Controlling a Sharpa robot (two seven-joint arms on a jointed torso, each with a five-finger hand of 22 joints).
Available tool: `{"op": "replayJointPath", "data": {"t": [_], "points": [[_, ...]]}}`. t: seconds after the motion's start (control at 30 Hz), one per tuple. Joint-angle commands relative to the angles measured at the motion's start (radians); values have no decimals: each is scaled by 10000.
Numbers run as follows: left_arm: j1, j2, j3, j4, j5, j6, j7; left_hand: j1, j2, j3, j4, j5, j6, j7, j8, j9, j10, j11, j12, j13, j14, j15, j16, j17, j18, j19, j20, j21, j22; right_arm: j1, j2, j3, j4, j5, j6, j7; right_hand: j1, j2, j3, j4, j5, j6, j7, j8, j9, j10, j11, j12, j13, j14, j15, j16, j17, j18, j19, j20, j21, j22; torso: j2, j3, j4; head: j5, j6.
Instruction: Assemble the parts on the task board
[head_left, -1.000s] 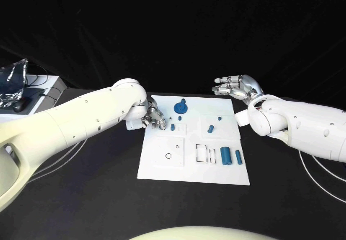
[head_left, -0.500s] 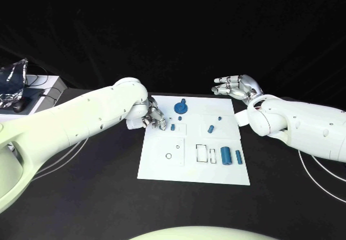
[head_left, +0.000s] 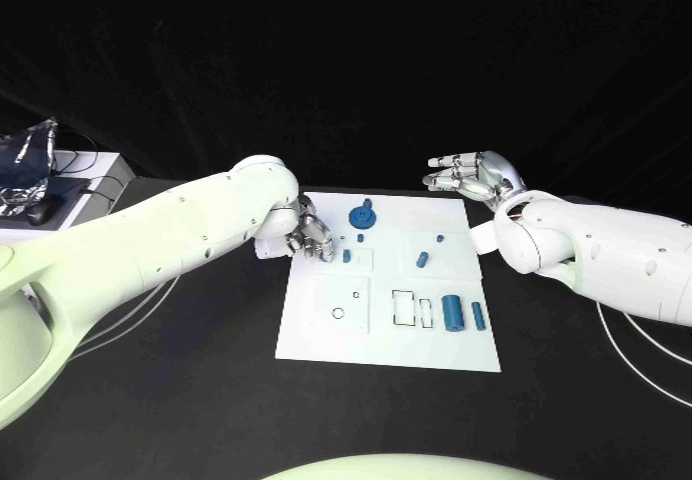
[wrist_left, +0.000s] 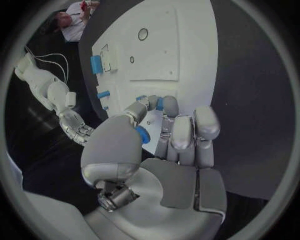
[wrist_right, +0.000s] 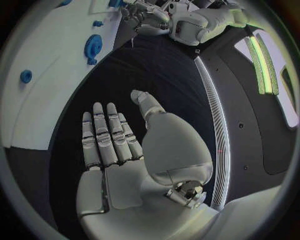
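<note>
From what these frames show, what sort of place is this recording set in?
Likely a robotics lab or test cell, not a home or factory. A white task board with small blue parts lies on a black table under a dark backdrop, with cabled equipment at the side.

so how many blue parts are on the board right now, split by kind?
Round disc with knob: 1
Long cylinders: 2
Short pegs: 2
Small studs: 2
Total: 7 blue parts seen in the head view.
</note>
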Motion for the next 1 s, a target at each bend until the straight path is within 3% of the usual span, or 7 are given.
{"op": "replayJointPath", "data": {"t": [0.03,0.2,0.5,0.57,1.0], "points": [[-116,91,-61,23,131,117,-13,370,717,-110,17,-118,484,-404,-85,121,193,-100,-63,45,83,13,30,24,-195,80,30,72,1065,-1,7,4,10,-98,139,96,-33,-7,2,-55,63,59,262,-28,8,66,-25,-32,-12,-3,-12,-61,-11,-175,-43,7,-38,-11,3,1,1,-6,11],[-113,106,-61,-23,115,22,6,360,811,-182,1,-126,485,-396,-176,298,173,-95,-76,98,86,10,21,29,-189,78,30,64,1060,-1,10,4,12,-102,138,96,-35,-7,13,-64,84,66,262,-26,8,67,-24,-32,-13,7,-13,-60,-11,-175,-53,7,-39,-12,8,-4,0,-13,10],[-110,230,-61,-174,139,200,-9,474,779,-322,22,-167,499,-394,-296,463,174,-89,-92,128,83,17,14,41,-180,52,50,28,1047,0,19,4,26,-104,139,95,-47,-12,28,-76,105,68,262,-27,8,65,-24,-33,-13,-20,-12,-64,-13,-175,-45,7,-38,-11,14,-6,-4,-25,3],[-111,273,-66,-218,155,250,-17,589,911,-736,160,-188,522,-431,-316,492,180,-128,-82,148,83,21,19,54,-175,52,87,32,1048,0,21,4,34,-112,139,94,-47,-12,28,-76,105,68,262,-27,8,65,-24,-33,-13,-20,-12,-64,-13,-175,-45,7,-38,-11,19,-7,-10,-25,7],[-115,405,-102,-294,177,274,24,757,1039,-1327,375,-433,624,-453,-455,539,205,-97,-77,207,102,24,52,112,-161,59,111,33,1045,2,25,4,51,-160,138,92,-47,-12,28,-76,105,68,262,-27,8,65,-24,-33,-13,-20,-12,-64,-13,-175,-45,7,-38,-11,-3,0,-1,-56,-34]]}}
